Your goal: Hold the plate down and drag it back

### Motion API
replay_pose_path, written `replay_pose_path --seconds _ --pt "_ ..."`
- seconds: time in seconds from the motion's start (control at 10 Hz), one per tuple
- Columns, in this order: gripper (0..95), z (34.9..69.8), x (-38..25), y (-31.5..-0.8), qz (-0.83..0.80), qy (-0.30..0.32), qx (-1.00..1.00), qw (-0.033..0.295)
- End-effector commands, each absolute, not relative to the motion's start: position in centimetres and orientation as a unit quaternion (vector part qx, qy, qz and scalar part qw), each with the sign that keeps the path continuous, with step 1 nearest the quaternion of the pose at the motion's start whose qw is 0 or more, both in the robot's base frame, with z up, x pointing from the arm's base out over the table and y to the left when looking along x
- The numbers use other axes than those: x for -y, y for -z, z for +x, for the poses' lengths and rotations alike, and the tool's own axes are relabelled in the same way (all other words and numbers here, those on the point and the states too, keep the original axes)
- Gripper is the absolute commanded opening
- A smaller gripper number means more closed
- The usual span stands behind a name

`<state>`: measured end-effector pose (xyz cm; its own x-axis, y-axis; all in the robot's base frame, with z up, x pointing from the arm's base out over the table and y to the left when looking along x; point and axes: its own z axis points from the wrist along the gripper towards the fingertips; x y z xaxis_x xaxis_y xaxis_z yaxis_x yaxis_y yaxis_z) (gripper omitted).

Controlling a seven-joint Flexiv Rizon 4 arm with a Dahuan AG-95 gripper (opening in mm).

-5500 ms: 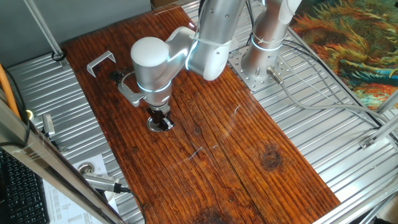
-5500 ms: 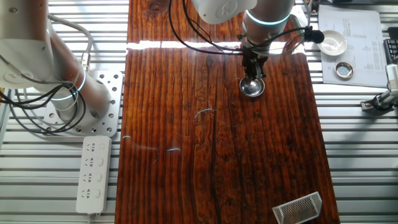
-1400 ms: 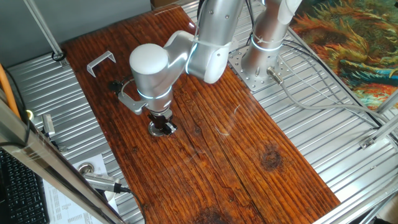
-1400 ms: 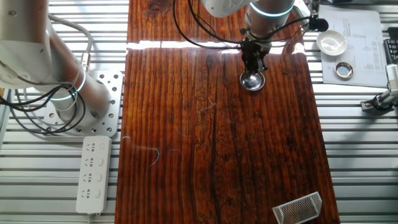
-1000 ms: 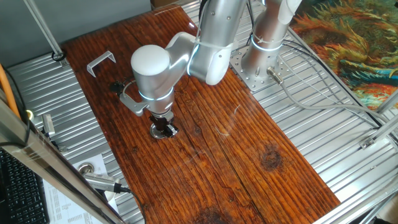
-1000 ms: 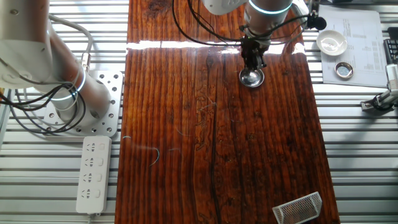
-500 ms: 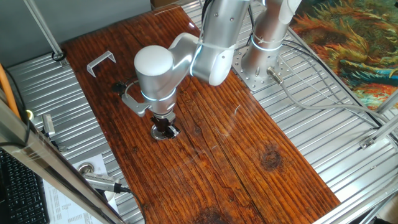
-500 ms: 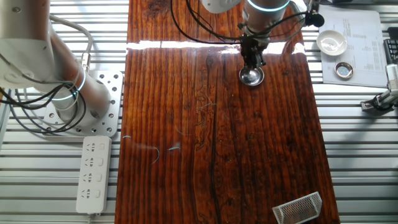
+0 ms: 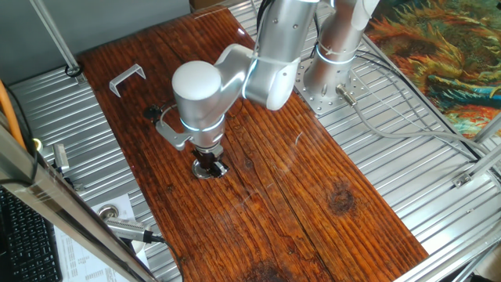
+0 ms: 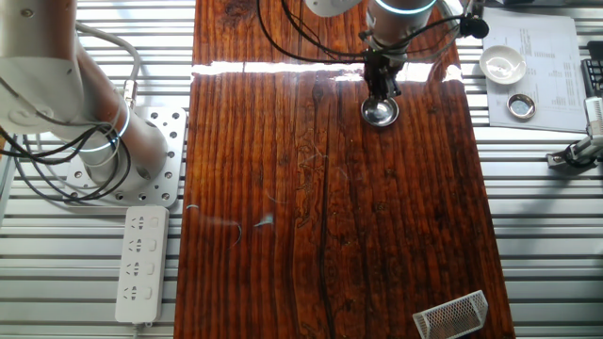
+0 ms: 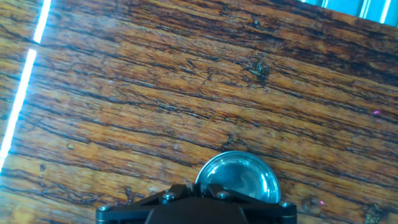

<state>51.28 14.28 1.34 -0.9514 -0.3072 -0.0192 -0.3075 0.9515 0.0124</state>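
Metal plate [image 10: 381, 112] directly beneath gripper [image 10: 380, 95], pinned flat on wooden worktop [image 10: 330, 235] near its edge; fingers nearly closed.

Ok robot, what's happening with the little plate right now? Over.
Tool pressing down on plate, fingers together. Plate flat on wooden board. Metal bracket well off, nothing blocking.
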Motion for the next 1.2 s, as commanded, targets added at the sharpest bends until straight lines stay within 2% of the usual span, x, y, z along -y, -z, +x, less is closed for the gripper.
replay_pose_path --seconds 0.1,1.2 --pt "0.0 51.2 -14.5 0.4 -0.154 -0.011 -0.988 0.009" --pt "0.0 51.0 -15.7 0.3 -0.146 -0.013 -0.989 0.013"
